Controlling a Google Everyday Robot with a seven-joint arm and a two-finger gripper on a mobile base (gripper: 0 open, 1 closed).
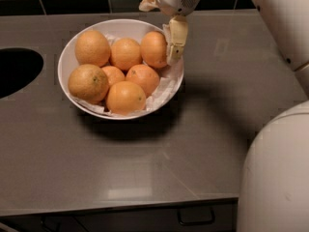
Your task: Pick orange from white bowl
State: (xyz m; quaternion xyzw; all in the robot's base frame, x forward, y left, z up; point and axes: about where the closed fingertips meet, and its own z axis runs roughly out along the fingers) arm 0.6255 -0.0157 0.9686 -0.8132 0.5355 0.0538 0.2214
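Closing on the smooth, deep-orange oval orange, at the far-right side of the paper-lined glossy white bowl near the grey countertop's back edge, needs centring first. The cream two-finger gripper is spread, one finger above the fruit's right side.

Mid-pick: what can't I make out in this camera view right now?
Camera view:
- Whether the gripper, right of the orange at the white bowl rim, has hold of it: contact hidden by the orange and the gripper itself.
- Bowl bottom: covered by fruit and paper.
- Dark opening in the counter: cut off by the left edge.
- Arm: cut off by the top and right edges.
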